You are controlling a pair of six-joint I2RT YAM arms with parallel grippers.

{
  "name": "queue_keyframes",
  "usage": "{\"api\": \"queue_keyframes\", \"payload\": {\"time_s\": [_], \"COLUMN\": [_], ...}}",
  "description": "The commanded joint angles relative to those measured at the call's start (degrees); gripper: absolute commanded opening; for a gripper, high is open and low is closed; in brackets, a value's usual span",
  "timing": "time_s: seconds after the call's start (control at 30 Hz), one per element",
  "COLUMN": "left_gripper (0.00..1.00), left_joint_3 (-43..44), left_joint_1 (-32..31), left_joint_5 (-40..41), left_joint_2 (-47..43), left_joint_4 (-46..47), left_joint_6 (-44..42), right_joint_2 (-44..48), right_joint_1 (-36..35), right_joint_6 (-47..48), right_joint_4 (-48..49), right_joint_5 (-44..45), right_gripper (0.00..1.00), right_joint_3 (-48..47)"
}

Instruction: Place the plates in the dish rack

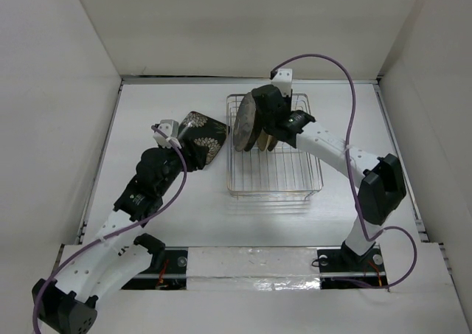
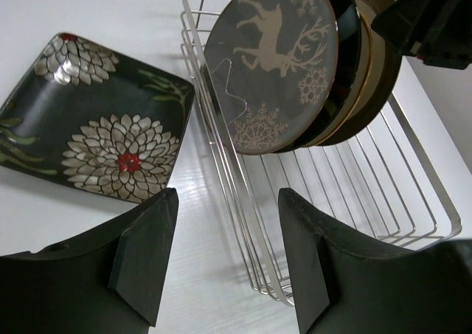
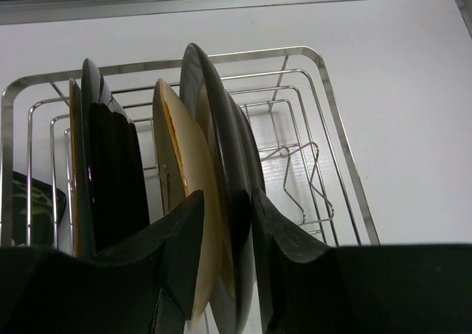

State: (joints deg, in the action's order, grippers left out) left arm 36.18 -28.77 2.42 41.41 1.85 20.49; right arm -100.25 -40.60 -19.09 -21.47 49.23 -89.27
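The left gripper (image 2: 228,194) hangs partly open, empty, near the black square ceramic plate with white flowers (image 2: 96,120), which lies flat beside the chrome wire dish rack (image 1: 276,175). The right gripper (image 3: 227,197) straddles a cream round plate (image 3: 177,150) and a dark round plate (image 3: 221,127) upright in the rack; whether it grips them is unclear.

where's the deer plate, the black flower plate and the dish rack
deer plate (image 2: 276,61): left wrist view, middle of its face
black flower plate (image 2: 122,153): left wrist view, on the large white flower
dish rack (image 1: 276,173): top external view, bare wire floor near the front
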Motion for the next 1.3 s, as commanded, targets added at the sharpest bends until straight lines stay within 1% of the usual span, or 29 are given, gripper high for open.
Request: {"api": "queue_keyframes", "payload": {"time_s": [0.0, 0.07, 0.1, 0.17, 0.23, 0.27, 0.3, 0.33, 0.37, 0.43, 0.47, 0.5, 0.53, 0.57, 0.6, 0.63, 0.67, 0.7, 0.8, 0.83, 0.87, 0.9, 0.93, 0.97, 1.03, 1.1, 1.13, 1.23, 1.27], "left_gripper": [0.54, 0.54, 0.54, 0.54, 0.54, 0.54, 0.54, 0.54, 0.59, 0.68, 0.84, 0.88, 0.91, 0.87, 0.77, 0.5, 0.0, 0.0, 0.0, 0.0, 0.02, 0.09, 0.18, 0.32, 0.38, 0.41, 0.41, 0.41, 0.42], "left_joint_3": [3.5, 3.9, 3.8, 2.9, 2.6, 2.6, 2.4, 1.4, 0.9, -0.3, -0.6, -0.9, -2.2, -3.2, -4.2, -6.0, -6.6, -6.9, -8.8, -9.6, -9.9, -10.0, -9.9, -10.0, -9.8, -9.1, -7.9, -6.6, -6.5], "left_joint_1": [0.1, 0.1, 0.1, 0.1, 0.1, 0.1, 0.1, 0.1, 0.1, 0.1, 0.9, 1.4, 2.7, 3.5, 4.4, 5.4, 7.3, 8.5, 10.5, 10.5, 10.5, 10.5, 10.5, 10.5, 10.5, 10.5, 10.5, 11.1, 11.1], "left_joint_5": [1.2, 1.6, 1.9, 2.7, 3.1, 3.2, 3.4, 3.8, 5.3, 8.1, 8.6, 8.4, 7.4, 7.1, 6.7, 6.4, 6.2, 5.9, 3.5, 3.6, 3.9, 4.2, 4.6, 5.6, 6.1, 6.1, 6.2, 8.1, 7.9], "left_joint_2": [0.3, 1.5, 1.7, 2.5, 4.2, 5.0, 5.6, 6.9, 7.7, 10.6, 11.8, 12.8, 14.6, 15.1, 15.5, 15.9, 16.2, 16.5, 17.4, 17.5, 17.6, 17.8, 18.5, 19.0, 21.0, 23.4, 26.4, 32.0, 33.4], "left_joint_4": [1.6, 1.2, 1.2, 2.5, 3.6, 4.0, 4.5, 5.4, 7.1, 8.4, 9.7, 10.7, 12.3, 16.0, 17.9, 19.8, 21.8, 22.1, 23.2, 23.1, 22.2, 21.5, 20.7, 19.6, 18.9, 18.0, 17.4, 16.3, 17.2], "left_joint_6": [3.6, 4.6, 5.3, 7.9, 10.3, 11.2, 12.2, 13.4, 16.6, 19.7, 21.6, 22.0, 22.0, 22.5, 23.4, 24.8, 26.2, 27.9, 29.9, 30.0, 30.1, 30.0, 29.9, 29.8, 30.7, 31.6, 32.0, 34.7, 35.3], "right_joint_2": [4.6, 6.7, 7.9, 11.6, 15.9, 17.8, 19.6, 21.7, 25.8, 29.9, 33.8, 35.7, 37.5, 40.7, 42.0, 43.2, 44.2, 46.0, 48.4, 49.6, 50.2, 50.8, 51.4, 52.2, 52.5, 53.0, 53.1, 53.9, 54.2], "right_joint_1": [-0.5, 0.1, 0.8, 1.5, 2.8, 2.8, 3.3, 3.3, 3.3, 3.3, 3.3, 2.6, 2.6, 2.6, 2.1, 2.1, 2.1, 2.1, 2.1, 2.1, 2.1, 2.1, 2.1, 2.1, 2.8, 2.8, 3.3, 3.9, 3.9], "right_joint_6": [-1.2, -1.0, -0.8, -0.2, -0.2, -0.4, -0.4, -0.3, -0.3, -1.3, -1.7, -2.1, -3.0, -3.3, -3.8, -4.0, -4.0, -4.0, -3.2, -2.8, -2.6, -2.4, -2.0, -1.9, -1.9, -2.1, -2.3, -2.3, -2.3], "right_joint_4": [5.0, 6.3, 7.6, 8.3, 9.3, 10.2, 12.5, 13.8, 15.0, 17.9, 18.9, 20.8, 22.5, 23.6, 24.7, 24.9, 24.7, 23.9, 23.5, 23.2, 23.2, 23.6, 23.9, 24.3, 24.6, 24.6, 24.8, 24.3, 24.2], "right_joint_5": [-0.4, -1.1, -2.1, -2.9, -4.9, -5.9, -8.4, -9.7, -10.8, -13.9, -15.1, -17.7, -18.9, -20.1, -22.3, -23.0, -23.3, -23.1, -22.1, -21.7, -21.5, -21.0, -20.9, -21.1, -22.2, -22.9, -23.1, -23.4, -23.4], "right_gripper": [0.42, 0.46, 0.47, 0.52, 0.54, 0.57, 0.59, 0.6, 0.6, 0.6, 0.59, 0.55, 0.37, 0.26, 0.05, 0.0, 0.0, 0.0, 0.0, 0.04, 0.06, 0.08, 0.1, 0.1, 0.12, 0.12, 0.14, 0.16, 0.16], "right_joint_3": [0.6, 2.4, 3.2, 5.3, 7.3, 8.8, 12.5, 14.5, 16.6, 22.2, 24.1, 26.1, 29.8, 31.5, 33.0, 34.2, 36.1, 36.9, 39.4, 39.9, 40.2, 41.2, 41.7, 42.2, 43.0, 43.5, 44.2, 45.0, 45.2]}}
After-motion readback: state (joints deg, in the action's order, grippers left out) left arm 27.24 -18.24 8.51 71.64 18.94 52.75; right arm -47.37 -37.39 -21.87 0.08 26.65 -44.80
